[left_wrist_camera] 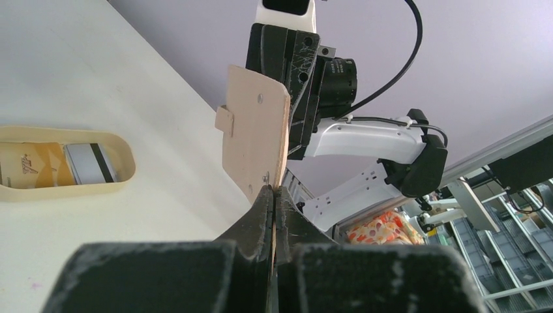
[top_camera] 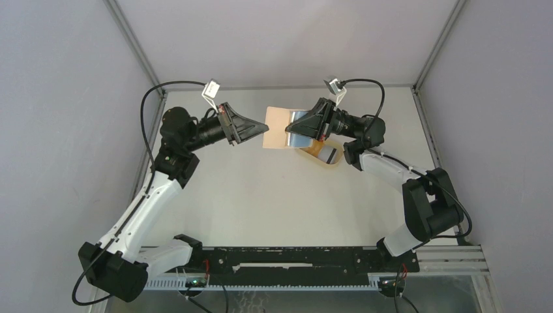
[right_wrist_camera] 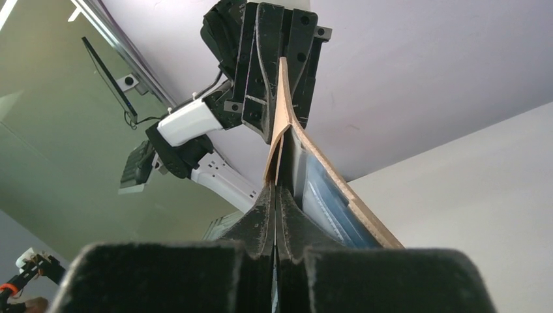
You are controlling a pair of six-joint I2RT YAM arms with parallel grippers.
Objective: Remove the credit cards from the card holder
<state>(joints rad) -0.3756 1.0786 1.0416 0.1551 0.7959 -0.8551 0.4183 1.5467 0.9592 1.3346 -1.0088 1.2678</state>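
The left gripper (left_wrist_camera: 274,193) and right gripper (right_wrist_camera: 277,193) pinch the card holder (top_camera: 276,128)

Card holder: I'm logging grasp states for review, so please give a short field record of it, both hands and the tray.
card holder: held up off the table between both hands
left hand: shut on one edge of it
right hand: shut on the lip of its inner pocket; whether a card is pinched too is unclear
blue-grey card: inside the card holder
tray: on the table, a striped card in it

Tan holder (top_camera: 276,128) midair w/ blue card (top_camera: 301,123)
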